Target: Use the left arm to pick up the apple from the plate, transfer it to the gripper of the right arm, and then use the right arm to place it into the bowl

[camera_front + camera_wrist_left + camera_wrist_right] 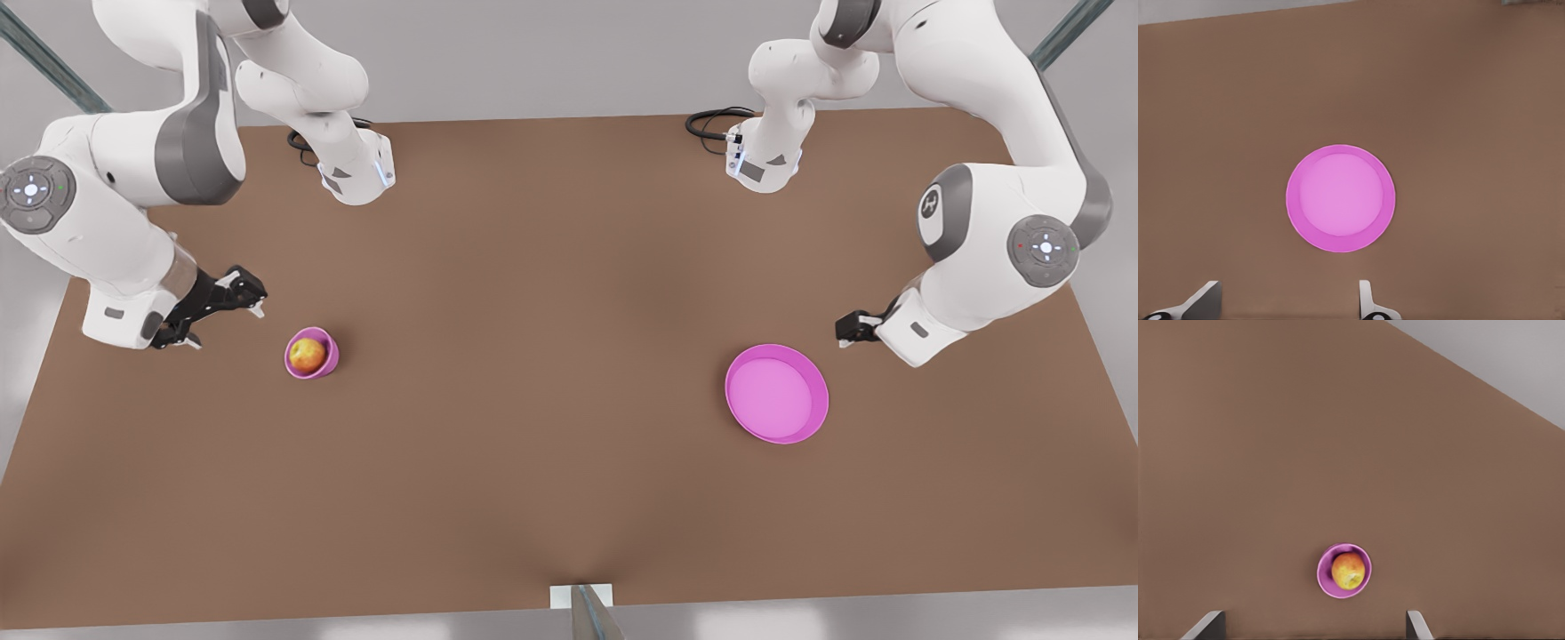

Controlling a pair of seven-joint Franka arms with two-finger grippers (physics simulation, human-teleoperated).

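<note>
The apple (307, 355) is seen resting in the bowl (327, 365), just beside the right gripper (224, 317), spread wide and empty; the left gripper (845, 332), fingers apart in its wrist view, hangs near the bare plate (805, 425). A careless retreat could tip the bowl.

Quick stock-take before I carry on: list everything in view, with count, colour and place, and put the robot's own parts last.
apple: one, yellow-orange with red blush, inside the bowl.
bowl: one, magenta-pink, on the table at the front view's left.
plate: one, magenta-pink, nothing on it, at the front view's right.
table: one, brown, under everything.
cables: black, two loops, by the arm bases at the far edge.
right gripper: black, open, beside the bowl, holding nothing.
left gripper: black, open, beside the plate, holding nothing.
</note>
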